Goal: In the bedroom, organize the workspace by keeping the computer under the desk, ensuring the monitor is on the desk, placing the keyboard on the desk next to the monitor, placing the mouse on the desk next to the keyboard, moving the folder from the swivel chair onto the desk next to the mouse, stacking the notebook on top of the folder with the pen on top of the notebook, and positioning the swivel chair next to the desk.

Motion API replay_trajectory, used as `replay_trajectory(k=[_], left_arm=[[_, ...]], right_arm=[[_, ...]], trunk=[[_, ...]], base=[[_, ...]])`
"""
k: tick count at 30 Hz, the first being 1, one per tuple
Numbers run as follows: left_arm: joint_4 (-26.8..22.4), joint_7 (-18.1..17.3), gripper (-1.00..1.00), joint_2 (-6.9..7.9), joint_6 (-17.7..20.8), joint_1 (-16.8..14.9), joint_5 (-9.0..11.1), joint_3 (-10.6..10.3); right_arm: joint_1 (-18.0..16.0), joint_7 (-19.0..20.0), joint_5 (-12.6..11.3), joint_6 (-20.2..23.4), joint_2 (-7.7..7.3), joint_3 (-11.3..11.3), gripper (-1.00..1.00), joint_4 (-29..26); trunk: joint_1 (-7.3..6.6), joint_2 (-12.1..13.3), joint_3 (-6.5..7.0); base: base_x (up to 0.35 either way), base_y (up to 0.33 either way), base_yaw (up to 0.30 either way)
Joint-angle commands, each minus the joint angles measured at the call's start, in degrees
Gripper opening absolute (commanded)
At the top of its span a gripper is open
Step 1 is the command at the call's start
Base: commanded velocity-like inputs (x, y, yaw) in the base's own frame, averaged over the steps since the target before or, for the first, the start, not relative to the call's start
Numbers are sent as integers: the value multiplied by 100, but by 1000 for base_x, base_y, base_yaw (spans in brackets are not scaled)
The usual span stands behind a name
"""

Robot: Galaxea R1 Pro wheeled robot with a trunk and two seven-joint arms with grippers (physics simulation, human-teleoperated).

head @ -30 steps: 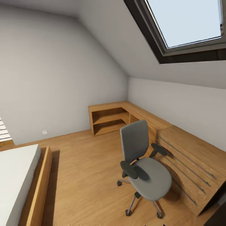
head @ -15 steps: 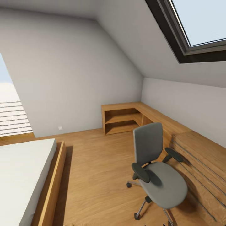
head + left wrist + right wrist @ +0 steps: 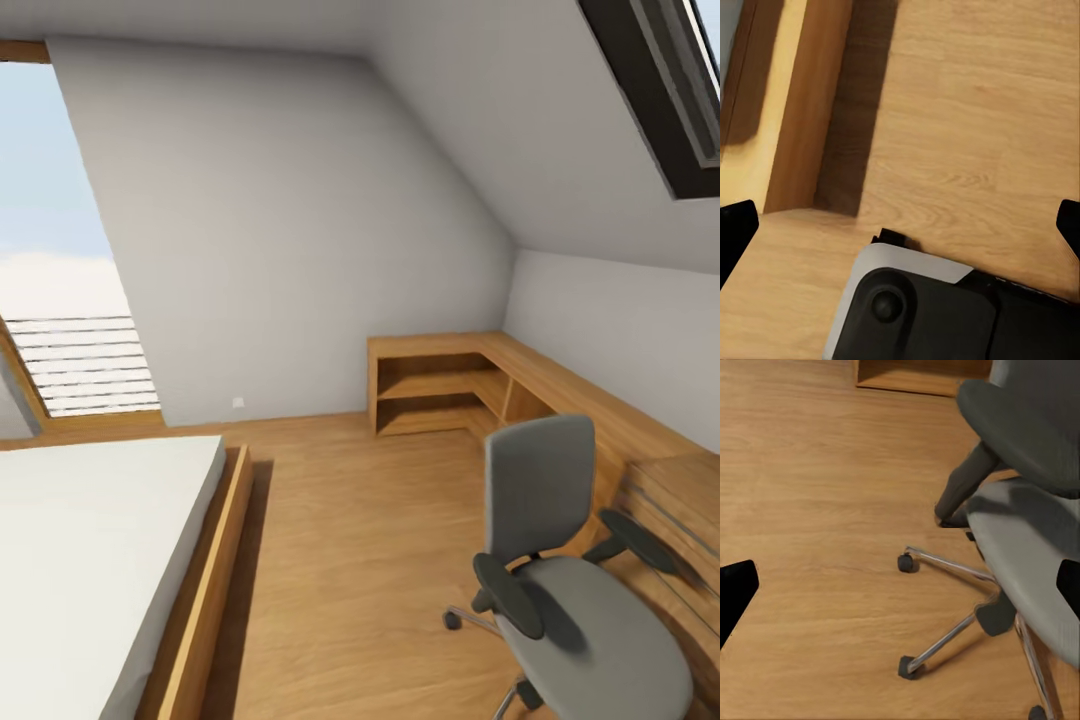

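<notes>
The swivel chair (image 3: 585, 640) stands on the wooden floor at the lower right of the head view, grey seat bare, black armrests out, backrest toward the far wall. In the right wrist view the chair (image 3: 1024, 540) is close, with its chrome base and casters showing. My right gripper (image 3: 900, 592) is open above the floor beside the chair's base. My left gripper (image 3: 900, 225) is open too, hanging over the floor. The desk, computer, monitor, keyboard, mouse, folder, notebook and pen are out of view.
A bed (image 3: 90, 540) with a wooden frame (image 3: 802, 112) fills the left side. A low wooden shelf unit (image 3: 440, 385) sits in the far corner, and a light wooden drawer chest (image 3: 680, 510) stands behind the chair. My own base (image 3: 945, 315) shows below the left gripper.
The whole head view has swung to the left: the chair and shelf unit now sit further right in the picture, and a tall window has come in at the left.
</notes>
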Motion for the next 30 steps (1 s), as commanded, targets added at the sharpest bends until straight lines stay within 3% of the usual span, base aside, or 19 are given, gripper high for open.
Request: replay_trajectory(k=[1,8,17,22,30], left_arm=[[2,21,100,0,-17,-5,21,-22],[2,13,100,-14,-17,-5,-8,-52],[2,21,100,-16,-17,-5,-22,-271],[2,34,100,-10,-17,-5,-18,-306],[2,38,100,-7,-17,-5,-15,-318]], right_arm=[[-7,-46,-1,-5,4,49,100,12],[-9,-46,0,9,-1,49,100,12],[-8,-43,0,16,-3,49,100,12],[-6,-31,6,18,-4,49,100,14],[-6,-28,9,19,-9,49,100,13]], trunk=[[7,-12,-13],[7,-12,-13],[7,-12,-13],[7,-12,-13],[7,-12,-13]], base=[[313,63,285],[130,18,285],[9,1,274],[51,0,105],[284,0,11]])
